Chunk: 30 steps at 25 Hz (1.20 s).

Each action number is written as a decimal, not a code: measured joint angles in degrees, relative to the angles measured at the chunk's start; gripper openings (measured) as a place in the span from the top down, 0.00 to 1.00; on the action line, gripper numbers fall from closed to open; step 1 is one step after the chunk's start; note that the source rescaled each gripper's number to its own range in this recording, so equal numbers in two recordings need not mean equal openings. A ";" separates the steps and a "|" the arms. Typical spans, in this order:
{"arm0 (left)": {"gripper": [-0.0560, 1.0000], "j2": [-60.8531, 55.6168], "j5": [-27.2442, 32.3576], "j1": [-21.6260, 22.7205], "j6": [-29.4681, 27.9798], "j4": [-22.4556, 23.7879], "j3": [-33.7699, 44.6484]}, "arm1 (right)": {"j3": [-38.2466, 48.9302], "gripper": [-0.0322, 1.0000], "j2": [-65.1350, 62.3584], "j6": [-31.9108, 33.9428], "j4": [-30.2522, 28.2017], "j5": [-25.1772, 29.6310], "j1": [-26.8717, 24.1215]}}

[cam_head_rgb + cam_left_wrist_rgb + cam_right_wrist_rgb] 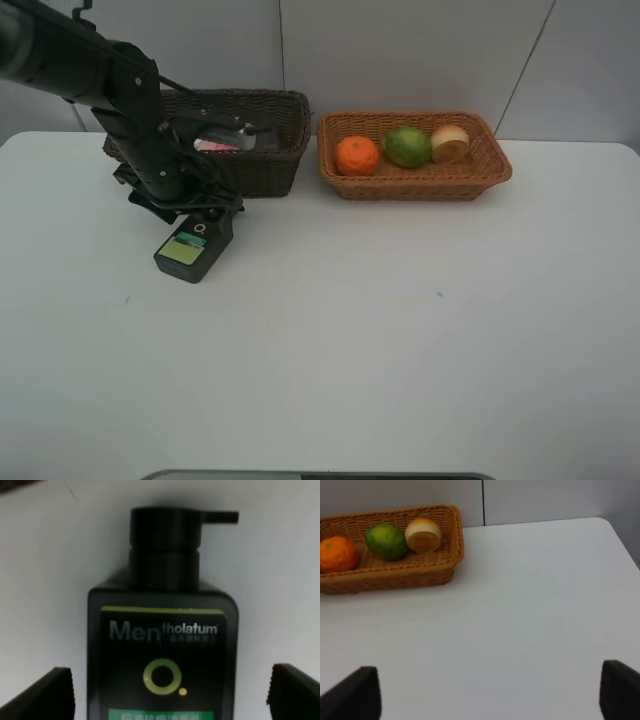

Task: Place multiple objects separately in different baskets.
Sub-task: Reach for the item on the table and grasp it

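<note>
Left gripper (167,690) hangs over the dark green Mentholatum pump bottle (194,246), which lies flat on the table (400,330) just near of the dark brown basket (270,150). Jaws wide open, straddling the body, holding nothing. Judgement: centre on the flat sides, descend, close below the pump head. Right gripper (490,690) open, empty.

The dark green pump bottle (193,247) is laid flat on the tabletop (400,330), label up, just in front of the dark brown basket (262,160). A pink item (215,145) is seen inside that basket. In the light tan basket (495,160), an orange (357,156), a green fruit (407,147) and a pale yellowish peach (450,143) are lined up side by side.
</note>
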 joint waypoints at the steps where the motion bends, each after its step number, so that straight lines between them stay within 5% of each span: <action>1: 0.01 0.57 0.00 0.00 0.04 -0.07 0.00 | 0.00 0.07 0.00 0.00 0.00 0.00 0.00; 30: 0.01 4.78 -5.50 -0.17 0.86 -0.85 0.00 | 0.00 0.07 0.00 0.00 0.00 0.00 0.00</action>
